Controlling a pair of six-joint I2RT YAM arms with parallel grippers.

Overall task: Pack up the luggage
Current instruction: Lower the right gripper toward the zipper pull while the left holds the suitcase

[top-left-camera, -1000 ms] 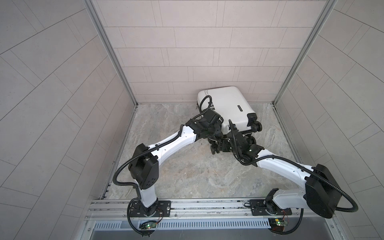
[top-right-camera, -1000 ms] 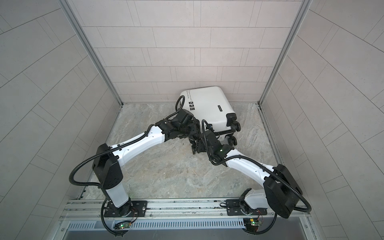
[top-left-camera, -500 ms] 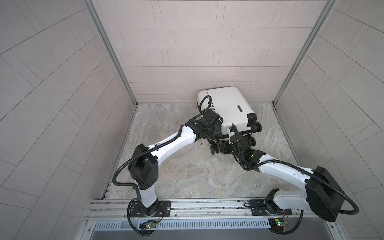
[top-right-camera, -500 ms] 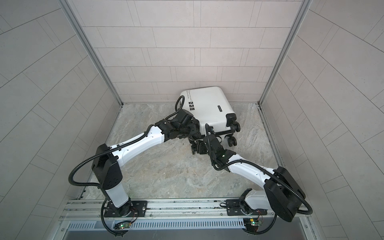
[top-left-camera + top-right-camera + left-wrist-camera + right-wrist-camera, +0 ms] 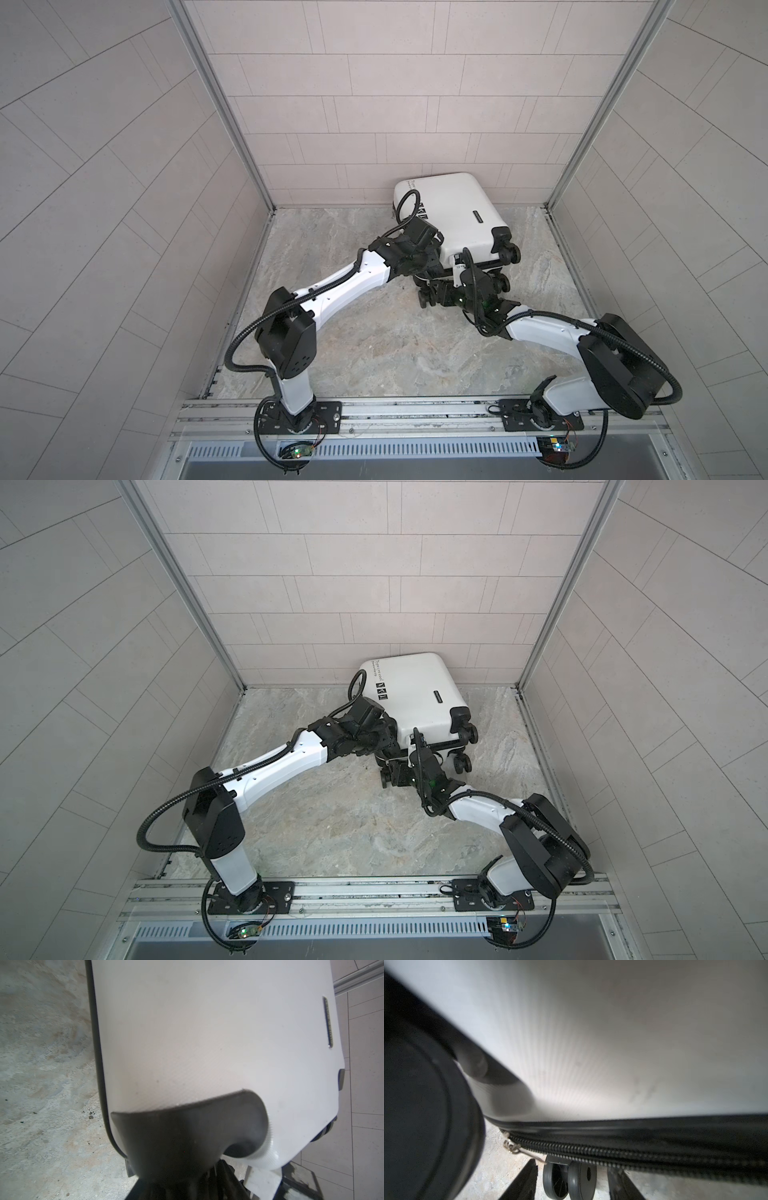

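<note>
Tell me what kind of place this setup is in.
Probably a purpose-built robot test booth, not a real room: tile-patterned wall panels held in aluminium corner posts, a stone-look floor, and two arms bolted to a metal rail.

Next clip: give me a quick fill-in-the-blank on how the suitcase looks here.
The shell of the suitcase is ____. Its wheels are ____. The right wrist view shows a toothed ____ running along its dark edge.
Missing words: white; black; zipper.
</note>
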